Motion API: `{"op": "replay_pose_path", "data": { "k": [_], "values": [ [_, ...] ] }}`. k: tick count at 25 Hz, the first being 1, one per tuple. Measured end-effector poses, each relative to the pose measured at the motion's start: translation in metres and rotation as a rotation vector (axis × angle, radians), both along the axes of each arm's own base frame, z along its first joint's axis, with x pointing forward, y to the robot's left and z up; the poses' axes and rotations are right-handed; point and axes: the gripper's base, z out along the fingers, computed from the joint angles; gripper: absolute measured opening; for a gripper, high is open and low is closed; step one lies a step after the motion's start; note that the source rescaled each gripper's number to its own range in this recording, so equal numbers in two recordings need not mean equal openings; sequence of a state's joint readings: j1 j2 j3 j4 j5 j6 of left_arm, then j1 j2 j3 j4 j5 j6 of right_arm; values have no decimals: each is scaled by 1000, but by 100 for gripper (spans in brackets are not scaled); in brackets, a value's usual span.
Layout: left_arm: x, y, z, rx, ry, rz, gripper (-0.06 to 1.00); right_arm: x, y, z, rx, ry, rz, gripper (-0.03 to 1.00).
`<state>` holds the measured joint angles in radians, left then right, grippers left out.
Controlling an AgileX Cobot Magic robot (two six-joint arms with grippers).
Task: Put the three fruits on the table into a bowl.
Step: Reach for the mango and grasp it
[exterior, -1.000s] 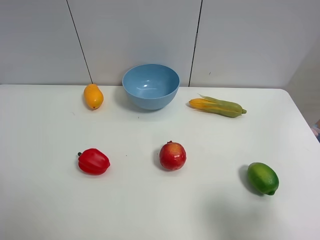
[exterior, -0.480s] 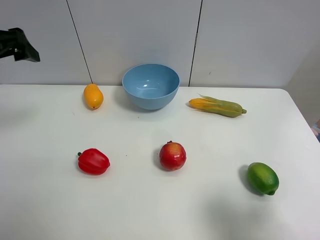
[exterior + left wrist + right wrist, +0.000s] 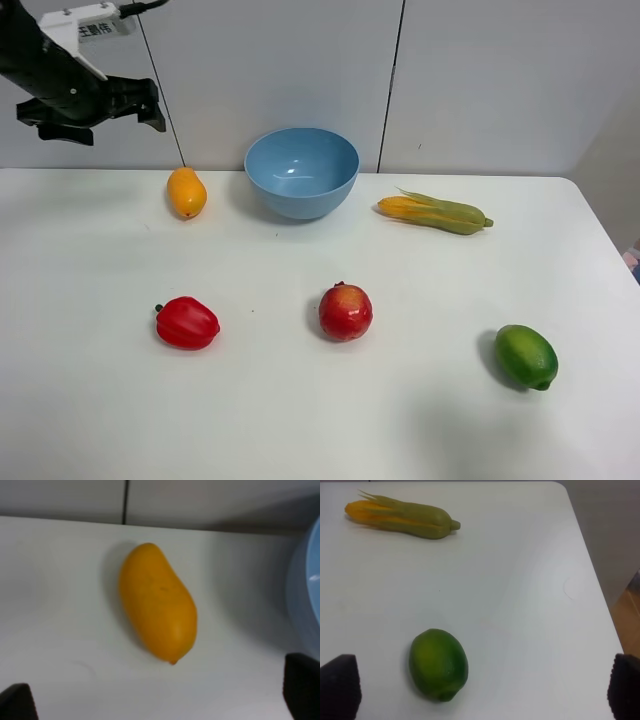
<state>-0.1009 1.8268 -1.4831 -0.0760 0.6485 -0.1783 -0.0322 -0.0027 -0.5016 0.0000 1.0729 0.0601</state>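
Note:
The orange-yellow mango lies on the white table at the back left, next to the light-blue bowl, which holds nothing. The red pomegranate sits mid-table and the green lime at the front right. My left gripper hangs open in the air, up and to the left of the mango. Its wrist view shows the mango between the wide-apart fingertips, with the bowl's rim at the edge. My right gripper is open above the table, with the lime in its wrist view.
A shiny red bell pepper lies at the front left. A yellow corn cob with green husk lies to the right of the bowl and also shows in the right wrist view. A grey wall runs behind the table. The table's rounded corner is near the corn.
My left arm has come into the exterior view from the upper left and moved right, towards the spot above the mango. The fruits and the bowl have not moved.

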Motion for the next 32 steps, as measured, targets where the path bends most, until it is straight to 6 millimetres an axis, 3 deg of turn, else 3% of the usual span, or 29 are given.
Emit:
{"op": "replay_pose_path", "data": {
  "k": [4, 11, 23, 32],
  "values": [
    [27, -16, -21, 0, 32, -29, 100, 0, 0, 0, -5, 0, -3, 100],
    [57, -20, -63, 9, 118, -33, 100, 0, 0, 0, -5, 0, -3, 100],
    [72, -22, -116, 25, 167, -32, 100, 0, 0, 0, 0, 0, 0, 100],
    [78, -20, -134, 65, 152, -45, 100, 0, 0, 0, 0, 0, 0, 100]
  ]
}}
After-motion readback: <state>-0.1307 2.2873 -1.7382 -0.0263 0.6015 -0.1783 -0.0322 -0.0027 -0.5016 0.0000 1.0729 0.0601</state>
